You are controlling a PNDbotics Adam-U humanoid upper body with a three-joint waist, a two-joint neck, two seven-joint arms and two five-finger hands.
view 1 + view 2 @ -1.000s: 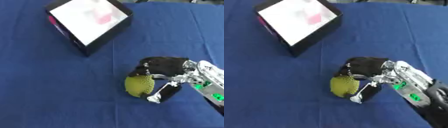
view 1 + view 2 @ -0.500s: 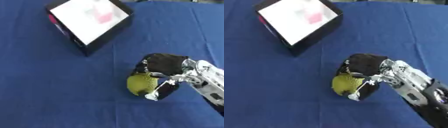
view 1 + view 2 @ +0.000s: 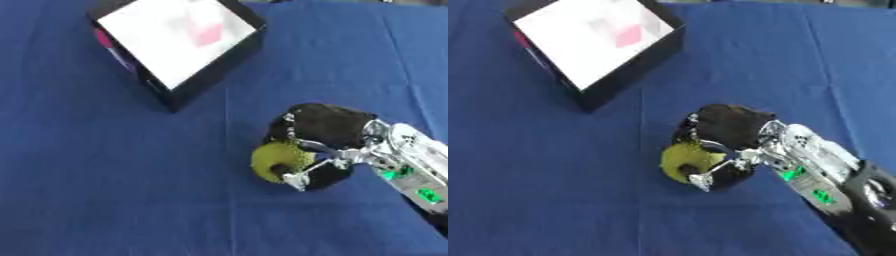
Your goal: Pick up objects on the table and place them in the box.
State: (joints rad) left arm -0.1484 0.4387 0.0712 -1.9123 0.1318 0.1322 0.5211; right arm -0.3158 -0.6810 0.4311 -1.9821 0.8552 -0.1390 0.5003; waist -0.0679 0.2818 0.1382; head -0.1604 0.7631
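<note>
A yellow-green round object [image 3: 274, 159] sits in the middle right of the blue table, with my right hand [image 3: 325, 135] curled round it, black fingers over its top and the thumb under its near side. My right arm comes in from the lower right. The box [image 3: 214, 60] stands at the far left, black-walled with a white inside, and something pink [image 3: 207, 35] lies in it. My left hand shows in neither view.
A blue cloth [image 3: 105, 190] covers the whole table. A magenta patch [image 3: 103, 39] shows on the box's left wall.
My right hand has closed further round the yellow-green object and shifted slightly up the table with it. The box stays in place.
</note>
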